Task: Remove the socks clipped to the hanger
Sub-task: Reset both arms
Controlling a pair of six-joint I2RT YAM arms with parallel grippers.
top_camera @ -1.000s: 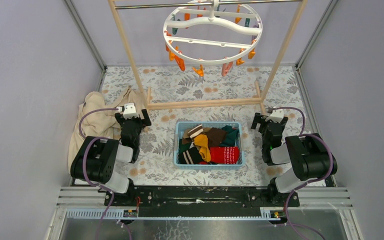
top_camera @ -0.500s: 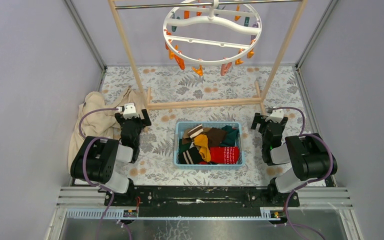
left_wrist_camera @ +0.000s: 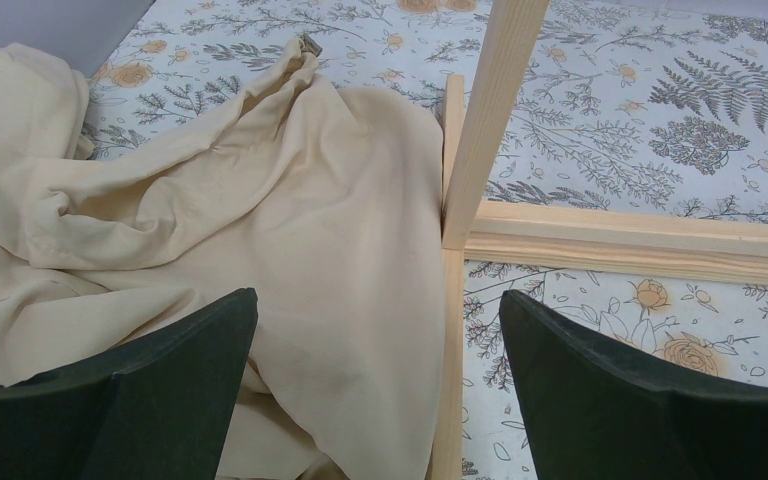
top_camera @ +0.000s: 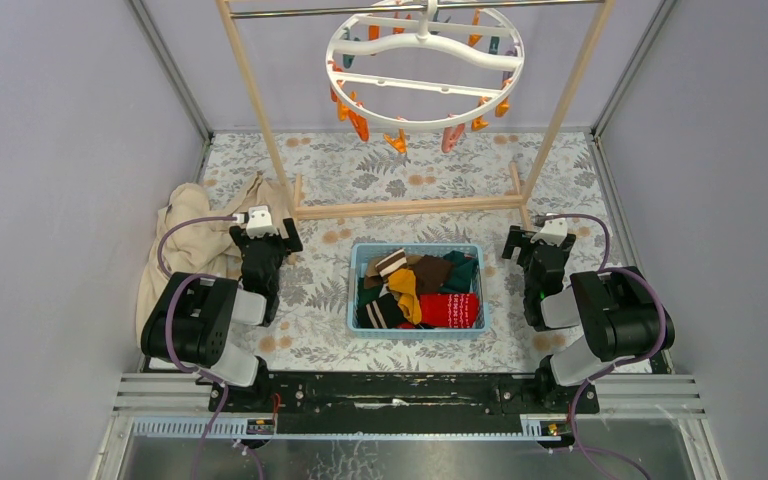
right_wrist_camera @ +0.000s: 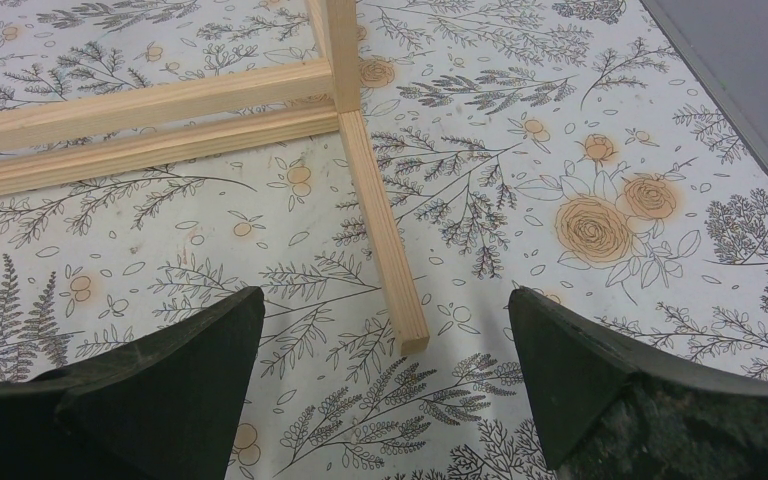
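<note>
"Both arms' jaws?"
"Spread wide, gripping nothing: left jaws above the beige cloth, right jaws above the bench."
"And the socks?"
"Heaped in the blue basket; the hanger hangs from the wooden rack behind."

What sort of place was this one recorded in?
Probably a lab robot cell staged for laundry: plain grey walls, a wooden rack holding a clip hanger, and a blue basket of socks on a floral table.

Robotics lab cell: grey panel walls, aluminium frame rails
</note>
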